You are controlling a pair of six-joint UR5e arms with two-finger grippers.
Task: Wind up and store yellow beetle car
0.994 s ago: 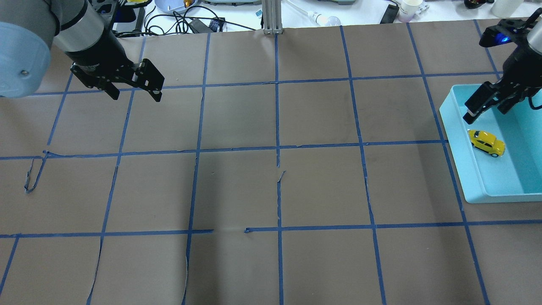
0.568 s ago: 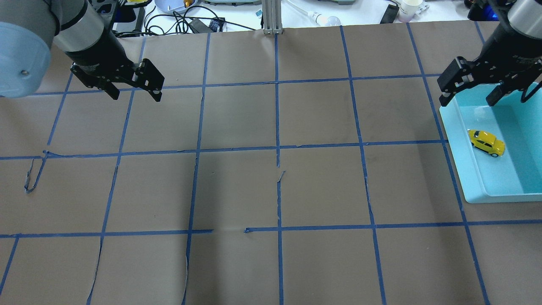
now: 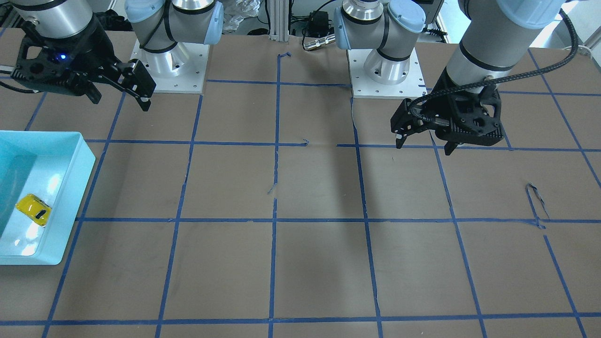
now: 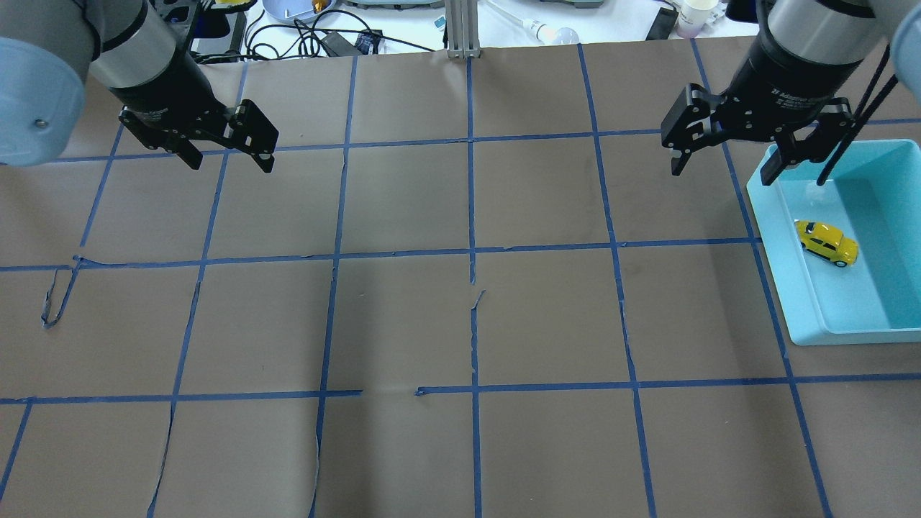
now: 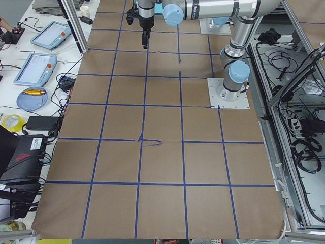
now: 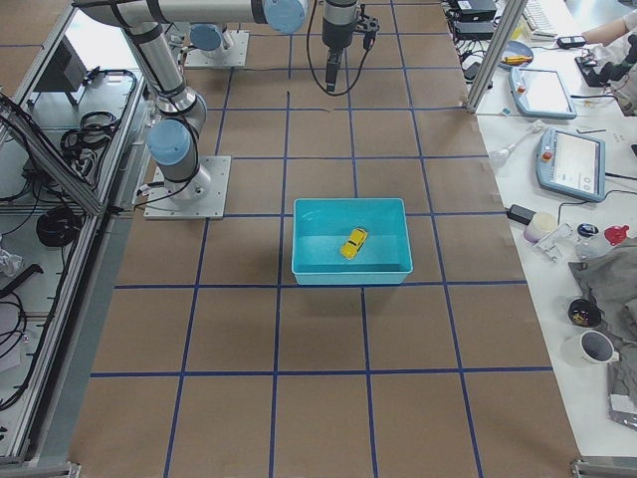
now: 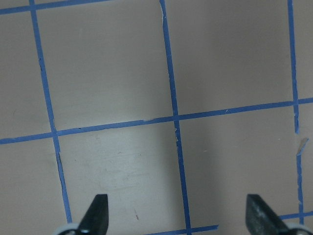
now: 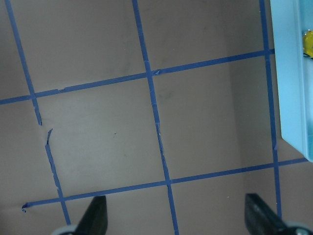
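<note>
The yellow beetle car (image 4: pixel 827 243) lies loose on the floor of a light-blue bin (image 4: pixel 781 266) at the table's right side. It also shows in the front view (image 3: pixel 34 209), the right side view (image 6: pixel 352 242) and as a sliver at the edge of the right wrist view (image 8: pixel 309 43). My right gripper (image 4: pixel 719 171) is open and empty. It hangs above the table beside the bin's far left corner, apart from the car. My left gripper (image 4: pixel 232 165) is open and empty over the far left of the table.
The table is covered in brown paper with a blue tape grid (image 4: pixel 471 255). Its far edge holds cables, a bowl and a cup (image 4: pixel 696 14). The bin's wall (image 8: pixel 291 73) fills the right side of the right wrist view. The robot bases (image 3: pixel 171 61) stand at the near edge.
My right gripper has risen higher and moved left, away from the car, still open. The car stays put in the bin. The left arm has not moved.
</note>
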